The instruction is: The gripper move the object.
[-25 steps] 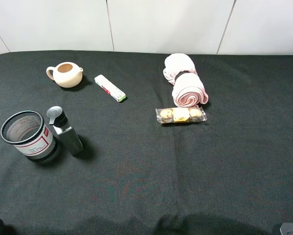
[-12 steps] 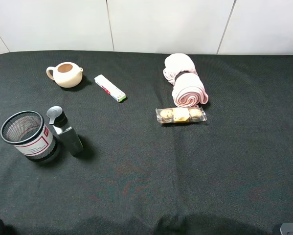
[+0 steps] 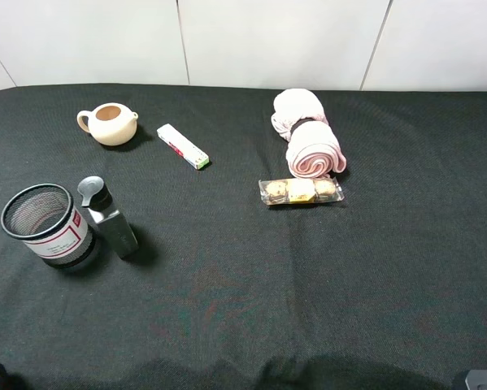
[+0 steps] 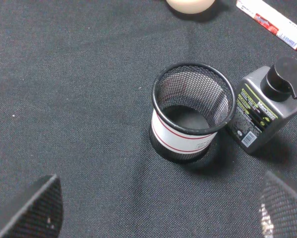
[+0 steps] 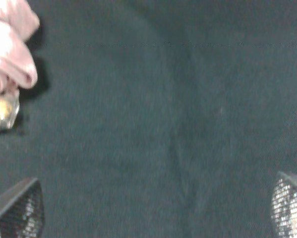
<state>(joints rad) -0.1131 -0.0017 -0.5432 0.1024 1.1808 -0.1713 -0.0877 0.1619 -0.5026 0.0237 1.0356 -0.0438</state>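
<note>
The pale-pink rolled towel [image 3: 306, 135], two lobes cinched by a black band, lies on the black cloth at the back, right of centre. Its edge also shows in the right wrist view [image 5: 9, 49]. My right gripper [image 5: 153, 208] is open and empty over bare cloth, well short of the towel. My left gripper [image 4: 158, 210] is open and empty, hovering near the mesh cup [image 4: 193, 119]. In the exterior high view only dark bits of the arms show at the bottom corners.
A clear cookie packet [image 3: 301, 191] lies just in front of the towel. A beige teapot [image 3: 109, 123] and a white toothpaste box [image 3: 183, 146] sit at the back left. The mesh cup [image 3: 46, 226] and a grey pump bottle [image 3: 109, 218] stand at the left.
</note>
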